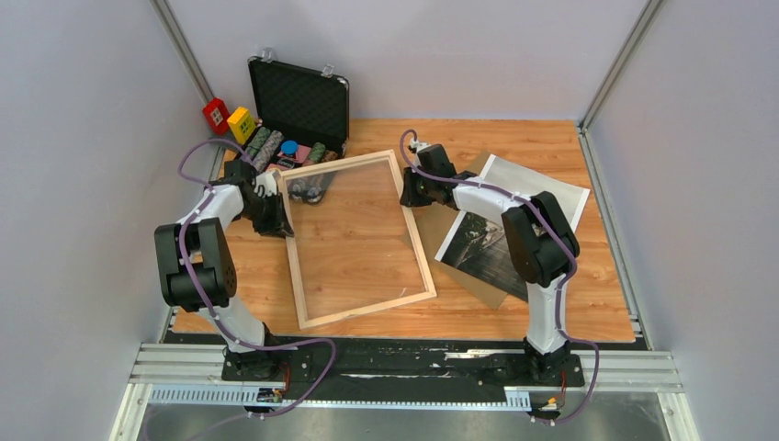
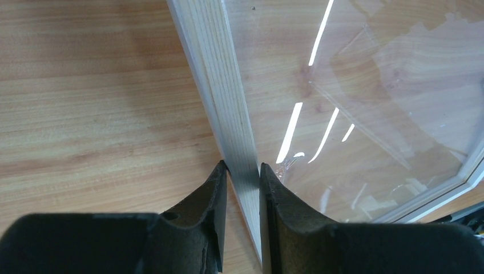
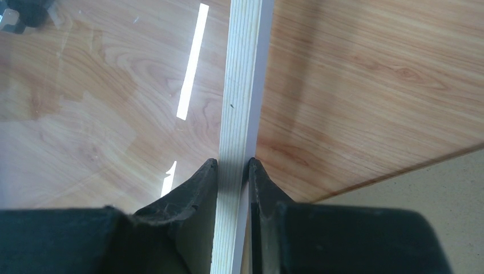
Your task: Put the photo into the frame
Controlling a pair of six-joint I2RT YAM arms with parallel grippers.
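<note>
The frame (image 1: 299, 262), pale wood with a clear pane, lies tilted across the middle of the table. My left gripper (image 1: 277, 204) is shut on its left rail (image 2: 228, 108), one finger on each side. My right gripper (image 1: 407, 191) is shut on its right rail (image 3: 242, 91). The photo (image 1: 501, 234), a dark greyish print with a white border, lies on the table to the right of the frame, partly under my right arm, on top of a brown backing board (image 1: 478, 280).
An open black case (image 1: 299, 101) stands at the back left with several small coloured objects (image 1: 276, 147) inside it. Red (image 1: 216, 114) and yellow (image 1: 241, 123) blocks sit by the left wall. The backing board's corner shows in the right wrist view (image 3: 434, 188).
</note>
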